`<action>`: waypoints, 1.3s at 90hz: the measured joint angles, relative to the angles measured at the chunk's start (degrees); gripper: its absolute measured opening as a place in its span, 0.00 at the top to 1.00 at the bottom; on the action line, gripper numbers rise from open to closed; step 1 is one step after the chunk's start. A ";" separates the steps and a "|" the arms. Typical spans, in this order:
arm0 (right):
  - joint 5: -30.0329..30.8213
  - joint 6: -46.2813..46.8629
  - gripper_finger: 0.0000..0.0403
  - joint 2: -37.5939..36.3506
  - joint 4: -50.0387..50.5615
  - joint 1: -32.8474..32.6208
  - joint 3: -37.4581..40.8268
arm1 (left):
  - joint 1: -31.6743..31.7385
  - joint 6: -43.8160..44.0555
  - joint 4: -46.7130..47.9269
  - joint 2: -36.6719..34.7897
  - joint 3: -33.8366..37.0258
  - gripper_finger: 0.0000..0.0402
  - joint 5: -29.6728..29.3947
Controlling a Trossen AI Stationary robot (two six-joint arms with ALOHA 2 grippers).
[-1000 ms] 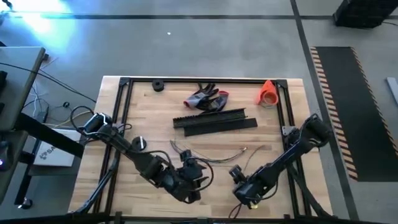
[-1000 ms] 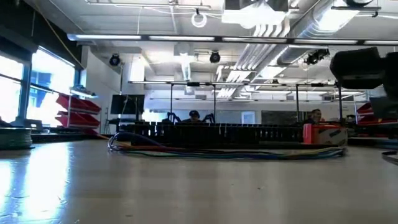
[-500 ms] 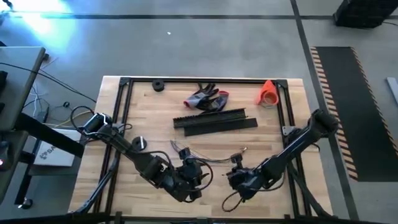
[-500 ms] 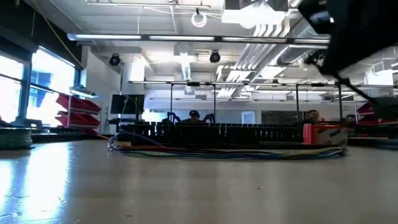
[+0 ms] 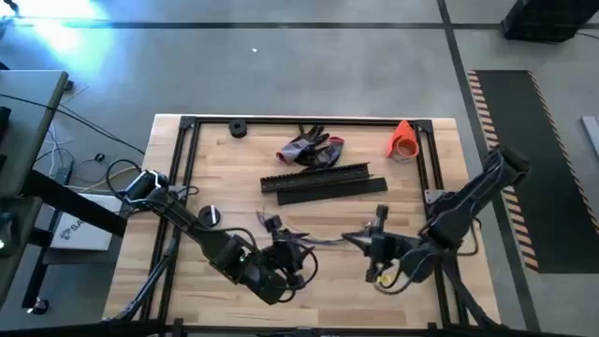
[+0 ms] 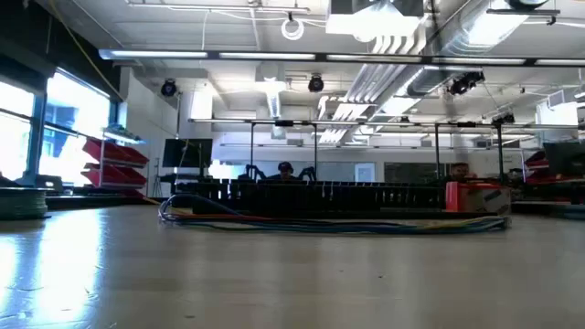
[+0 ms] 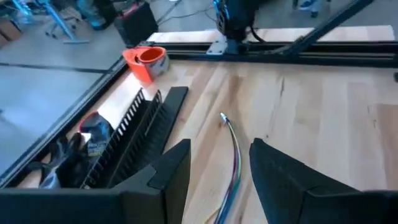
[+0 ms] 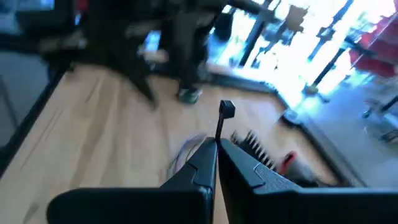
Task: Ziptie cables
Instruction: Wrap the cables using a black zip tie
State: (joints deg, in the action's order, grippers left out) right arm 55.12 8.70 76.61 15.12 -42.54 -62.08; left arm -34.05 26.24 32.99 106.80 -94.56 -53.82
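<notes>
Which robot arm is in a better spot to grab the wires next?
Probably the left. Its gripper is open, with the cables running right between its fingers on the table. The right gripper is shut on a thin black strip, so it is busy.

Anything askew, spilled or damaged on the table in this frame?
Nothing looks damaged or spilled. The cables lie loose and unbundled on the table, which fits the task. The orange tape roll lies tipped near the far edge, and the gloves sit crumpled by the black slotted strips.
</notes>
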 joint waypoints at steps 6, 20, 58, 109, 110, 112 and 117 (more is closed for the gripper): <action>0.76 0.50 1.00 -0.97 0.66 0.23 0.02 | 0.19 -0.44 -0.06 0.00 0.00 0.64 0.65; 2.16 4.58 1.00 -2.56 3.58 1.81 0.02 | 0.33 -1.60 -0.07 0.00 0.00 0.64 0.64; -5.62 16.99 1.00 -3.47 17.85 11.14 2.03 | 0.59 -1.90 -0.09 0.00 0.00 0.64 0.78; -37.33 10.70 1.00 -9.17 -16.83 31.96 25.67 | 1.20 -5.33 1.54 -0.09 2.70 0.64 16.62; -37.36 10.73 1.00 -9.17 -16.95 32.08 25.86 | 1.32 -5.73 1.69 -0.09 3.05 0.63 16.93; -37.36 10.74 1.00 -9.17 -17.12 32.24 26.21 | 1.68 -6.72 1.93 -0.01 3.80 0.63 17.62; -37.36 10.74 1.00 -9.17 -17.54 32.50 26.58 | 2.71 -9.60 1.96 0.07 6.06 0.62 19.59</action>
State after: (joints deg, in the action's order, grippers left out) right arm 17.76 19.44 67.44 -2.41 -10.04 -35.51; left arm -31.34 16.64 34.95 106.87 -88.50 -34.23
